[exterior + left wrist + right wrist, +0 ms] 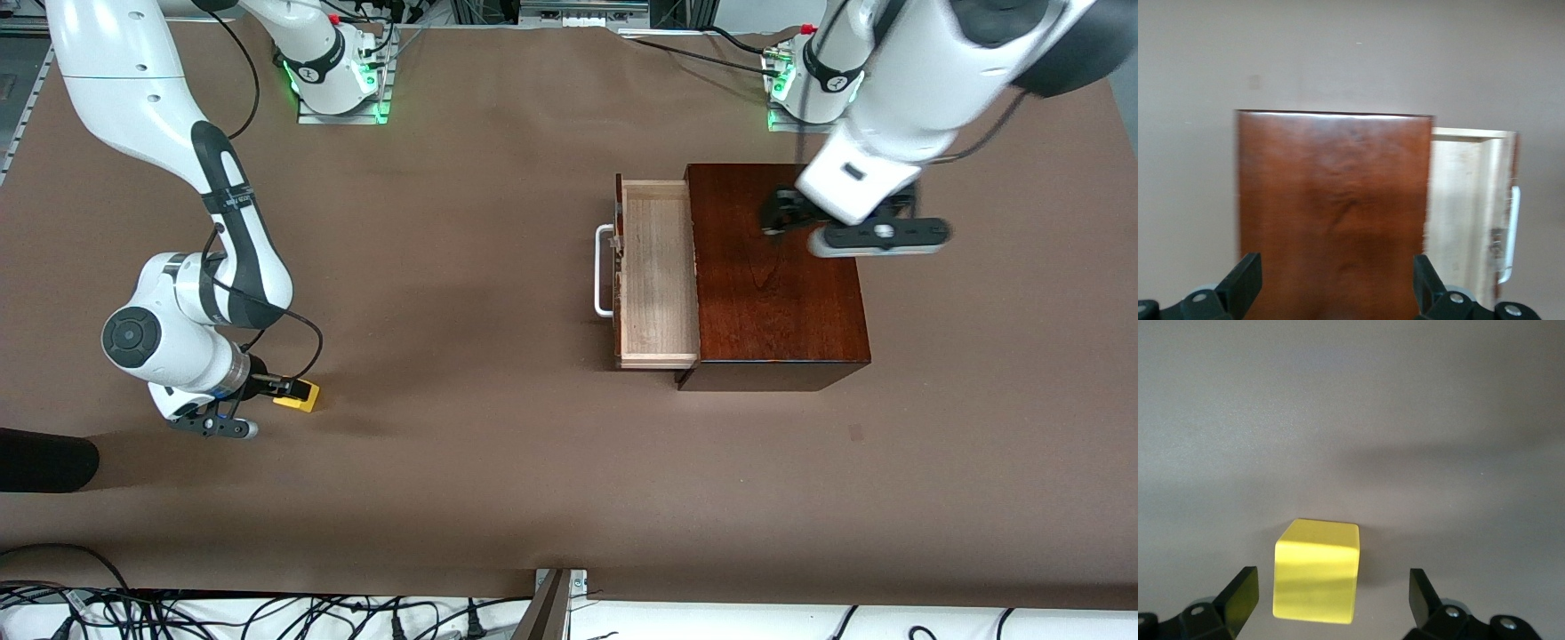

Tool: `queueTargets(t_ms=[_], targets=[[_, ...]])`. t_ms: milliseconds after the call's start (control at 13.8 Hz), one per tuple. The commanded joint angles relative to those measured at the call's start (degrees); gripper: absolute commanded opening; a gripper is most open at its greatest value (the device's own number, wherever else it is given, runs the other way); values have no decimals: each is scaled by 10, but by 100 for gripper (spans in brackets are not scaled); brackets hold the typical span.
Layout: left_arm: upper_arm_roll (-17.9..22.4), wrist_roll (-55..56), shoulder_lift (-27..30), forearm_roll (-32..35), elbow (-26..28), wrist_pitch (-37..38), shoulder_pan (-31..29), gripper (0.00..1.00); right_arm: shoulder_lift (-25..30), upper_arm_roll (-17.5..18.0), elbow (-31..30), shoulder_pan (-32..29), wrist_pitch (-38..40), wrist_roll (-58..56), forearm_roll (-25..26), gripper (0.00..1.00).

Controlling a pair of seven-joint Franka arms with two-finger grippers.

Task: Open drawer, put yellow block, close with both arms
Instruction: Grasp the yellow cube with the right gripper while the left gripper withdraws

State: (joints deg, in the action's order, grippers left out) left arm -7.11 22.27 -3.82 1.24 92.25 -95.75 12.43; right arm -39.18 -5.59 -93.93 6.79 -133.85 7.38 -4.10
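The drawer (658,276) stands pulled out of the dark mahogany box (773,276), its pale wood tray empty and its white bar handle (603,271) toward the right arm's end. The yellow block (298,396) sits on the table near the right arm's end. My right gripper (277,386) is low at the block. In the right wrist view the block (1316,580) lies between the open fingers (1239,595), touching neither. My left gripper (782,213) hovers open over the box top (1335,207), with the open tray (1465,207) beside it.
A black object (44,462) pokes in at the table's edge near the front camera, at the right arm's end. Cables and a metal bracket (556,600) run along the front edge. The arm bases (338,80) (809,84) stand at the table's back edge.
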Motion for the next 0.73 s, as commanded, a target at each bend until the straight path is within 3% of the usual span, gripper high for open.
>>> queueTargets(t_ms=[0, 73, 145, 436, 654], targets=[[45, -85, 63, -17, 43, 21, -9, 100, -22, 1, -2, 1, -32, 4, -8, 100], [66, -115, 78, -17, 52, 22, -10, 100, -25, 1, -2, 1, -32, 4, -8, 100], [88, -145, 86, -17, 57, 25, -10, 100, -27, 1, -5, 1, -31, 4, -8, 85], [139, -221, 106, -16, 56, 57, -28, 100, -20, 2, 0, 1, -13, -7, -8, 5], [157, -230, 107, -12, 45, 77, -29, 100, 38, 1, 17, 2, 73, -12, -3, 0]])
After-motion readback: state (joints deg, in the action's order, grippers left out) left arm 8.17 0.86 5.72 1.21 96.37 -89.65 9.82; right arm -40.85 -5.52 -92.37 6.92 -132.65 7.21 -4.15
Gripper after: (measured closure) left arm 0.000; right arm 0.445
